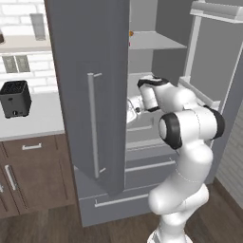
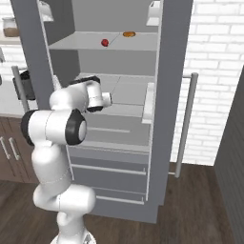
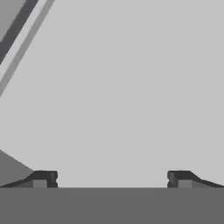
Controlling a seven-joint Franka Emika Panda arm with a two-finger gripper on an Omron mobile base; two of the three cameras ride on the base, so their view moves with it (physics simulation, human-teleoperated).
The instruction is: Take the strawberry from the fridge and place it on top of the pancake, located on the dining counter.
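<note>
One strawberry (image 2: 105,42) on the fridge (image 2: 119,62) shelf above; fingers (image 3: 46,178) wide apart, empty, a shelf lower.

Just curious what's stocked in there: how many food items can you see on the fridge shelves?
2, both on the upper shelf of the fridge: a red strawberry and, right of it, an orange-brown item. More may be hidden behind the doors.

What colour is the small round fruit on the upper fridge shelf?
Red: the strawberry on the fridge's upper shelf, clearest in the right base view.
</note>
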